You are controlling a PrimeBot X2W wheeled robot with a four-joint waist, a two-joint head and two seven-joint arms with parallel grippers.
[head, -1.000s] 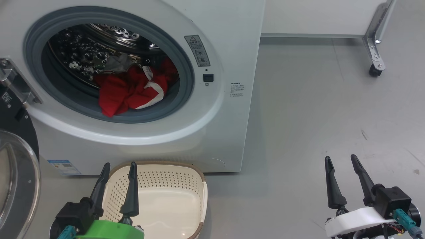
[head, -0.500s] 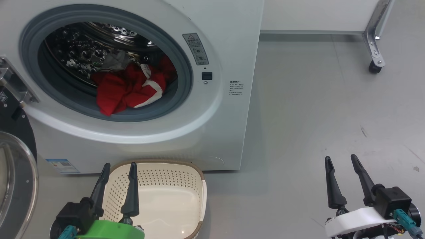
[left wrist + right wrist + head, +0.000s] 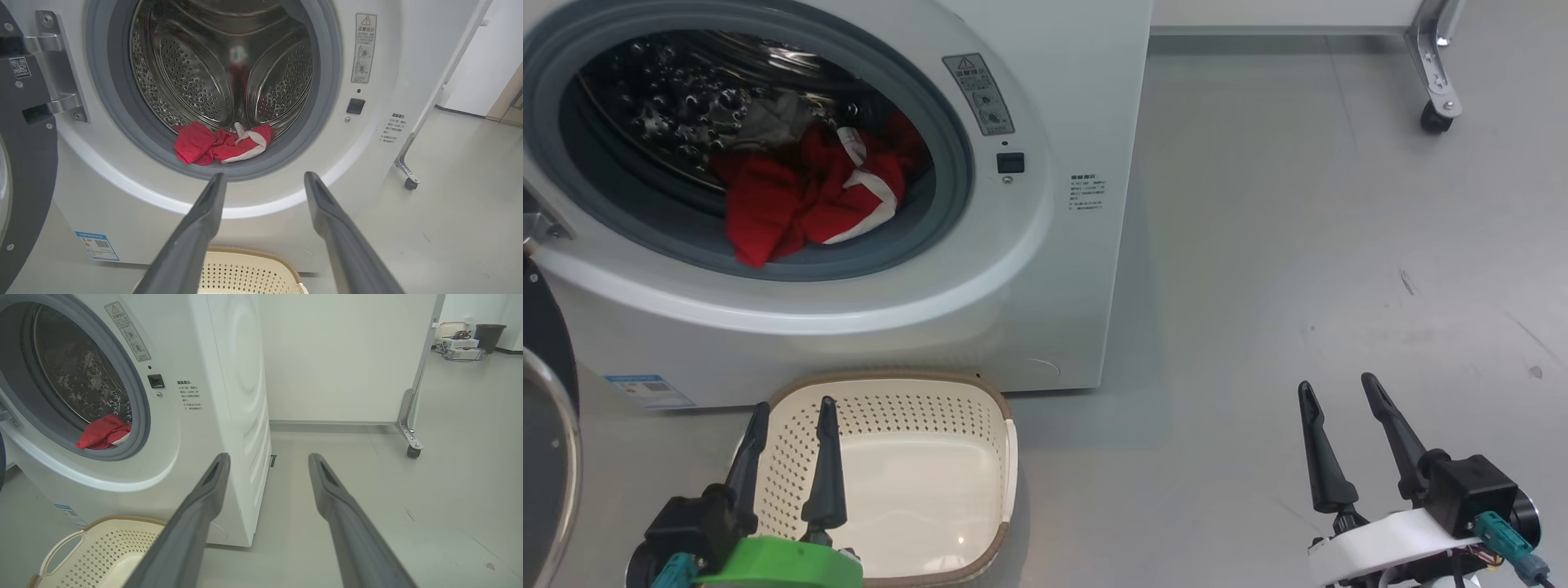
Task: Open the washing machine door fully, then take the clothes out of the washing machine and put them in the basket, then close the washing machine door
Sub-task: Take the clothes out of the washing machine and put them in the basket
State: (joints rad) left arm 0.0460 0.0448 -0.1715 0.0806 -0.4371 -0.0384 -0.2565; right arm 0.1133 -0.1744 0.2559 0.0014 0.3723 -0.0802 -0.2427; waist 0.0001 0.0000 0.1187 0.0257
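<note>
I see the clothes (image 3: 800,200) lying low at the front of the steel drum (image 3: 192,81). They are a red bundle with a white stripe, and one corner reaches onto the grey gasket (image 3: 110,114). The washing machine (image 3: 1054,269) stands with its opening uncovered. The washing machine door (image 3: 547,457) is swung out to the left, and in the head view I get only its black rim and a part of the glass at the left edge. On the floor (image 3: 1258,286), just in front of the machine, sits the basket (image 3: 882,378), its cream bottom bare.

My left gripper (image 3: 793,403) hovers above the near left side of the basket. Its two fingers are parted with a clear gap and hold nothing. In the left wrist view they point toward the drum opening. My right gripper (image 3: 1337,381) is well apart to the right, over bare floor, with its fingers parted in the same way and nothing between them. Far behind, a caster wheel (image 3: 1433,118) of a metal frame stands on the floor.
</note>
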